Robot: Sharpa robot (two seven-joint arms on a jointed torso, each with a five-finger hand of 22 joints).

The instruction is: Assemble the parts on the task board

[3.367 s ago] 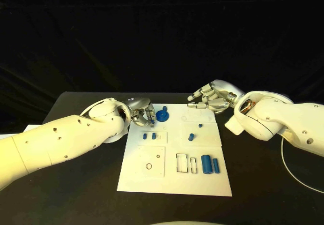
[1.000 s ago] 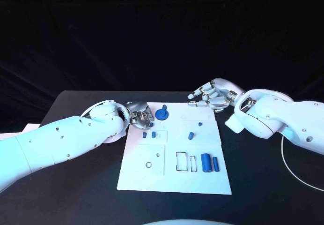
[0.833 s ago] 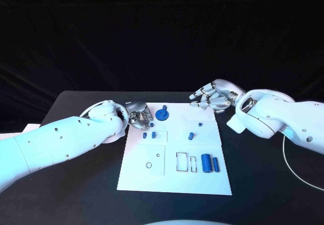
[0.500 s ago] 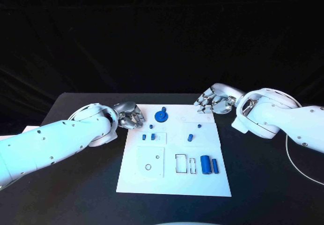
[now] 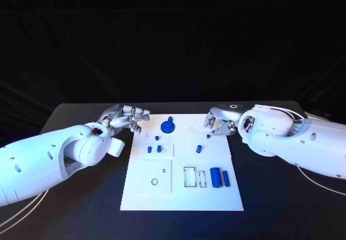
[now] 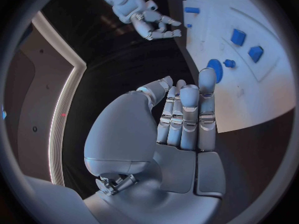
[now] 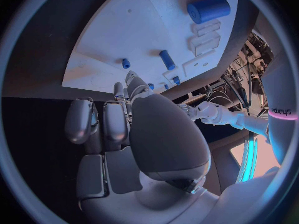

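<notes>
Hovering empty at the task board far corners, left hand fingers apart, right hand curled on nothing, needing a squarely centred reach toward the small blue peg by the right hand.

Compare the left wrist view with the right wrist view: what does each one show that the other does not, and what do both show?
Only the left wrist view shows the round blue part and the left hand from close behind, fingers apart and holding nothing. Only the right wrist view shows the large blue cylinder and the right hand from close behind, also holding nothing. Both show the white task board with small blue parts on it, and each shows the opposite hand far off.
</notes>
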